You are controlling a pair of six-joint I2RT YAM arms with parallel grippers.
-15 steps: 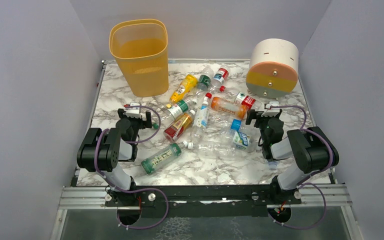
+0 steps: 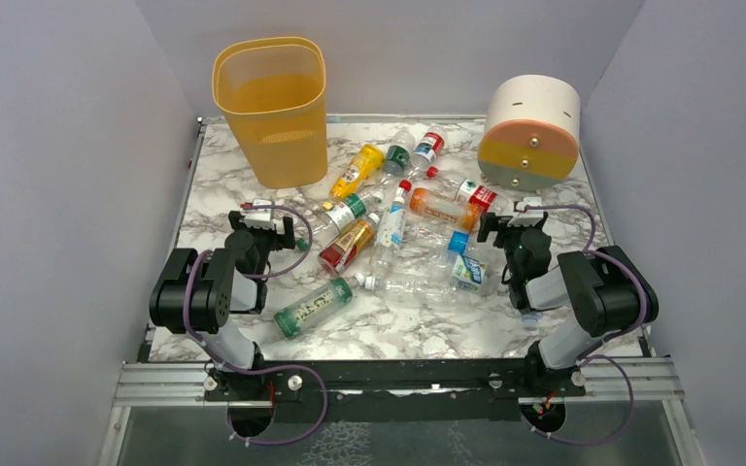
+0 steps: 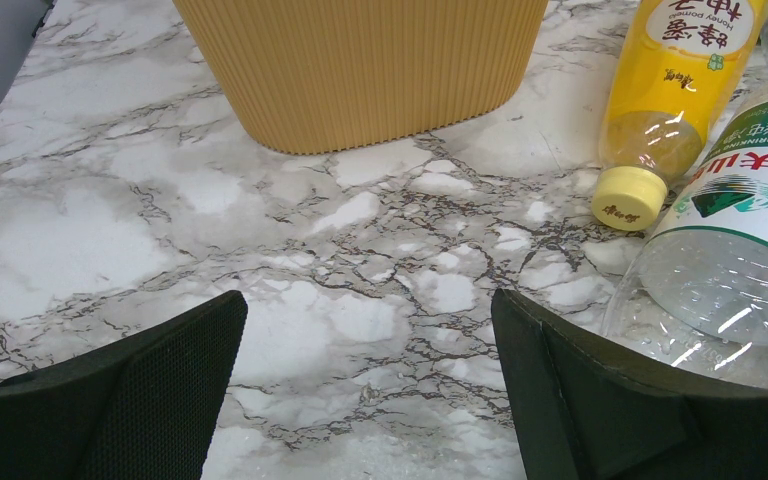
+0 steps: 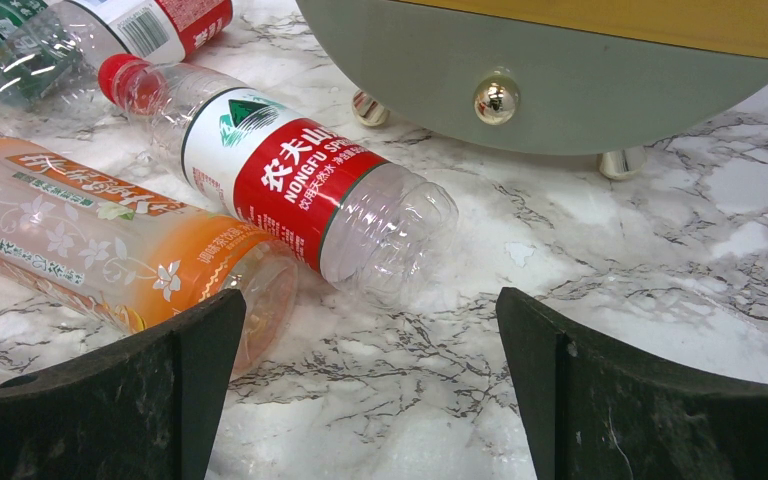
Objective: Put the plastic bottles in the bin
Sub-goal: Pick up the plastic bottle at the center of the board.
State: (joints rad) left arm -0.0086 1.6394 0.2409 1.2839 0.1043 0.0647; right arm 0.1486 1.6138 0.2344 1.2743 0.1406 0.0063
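Several plastic bottles lie scattered across the middle of the marble table. Among them are a yellow one (image 2: 356, 170) (image 3: 675, 90), a clear green-labelled one (image 3: 730, 260), a red-labelled one (image 2: 466, 191) (image 4: 300, 180), an orange one (image 2: 442, 207) (image 4: 100, 240) and a green one (image 2: 313, 307) nearest the front. The tall yellow-orange bin (image 2: 272, 107) (image 3: 360, 70) stands upright at the far left. My left gripper (image 2: 263, 221) (image 3: 368, 330) is open over bare marble, facing the bin's base. My right gripper (image 2: 515, 225) (image 4: 370, 330) is open and empty, just short of the red-labelled and orange bottles.
A round white, orange and grey drum (image 2: 531, 131) (image 4: 560, 70) stands at the far right on small metal feet. Grey walls close in the table on the left, right and back. Both arms sit folded low at the near edge.
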